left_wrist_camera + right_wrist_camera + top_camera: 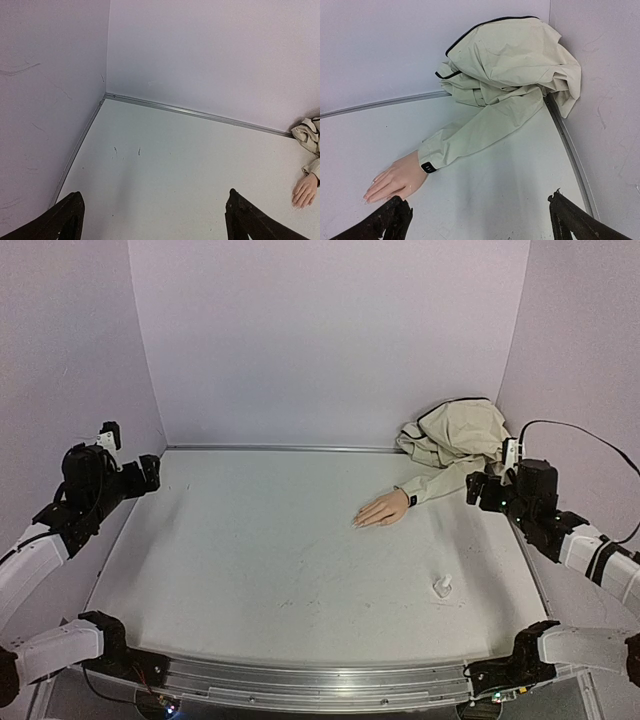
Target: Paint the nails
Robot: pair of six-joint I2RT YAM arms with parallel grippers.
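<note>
Right of centre in the top view, the nails tip the mannequin hand, pointing lower left; your right gripper sits nearer than the left gripper, both spread wide, empty.

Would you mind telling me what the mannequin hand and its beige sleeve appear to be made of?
The mannequin hand looks like matte moulded plastic or vinyl: uniform peach colour, smooth, no sheen. The sleeve seems to be thin woven fabric, possibly nylon or cotton, since it creases and bunches softly.
</note>
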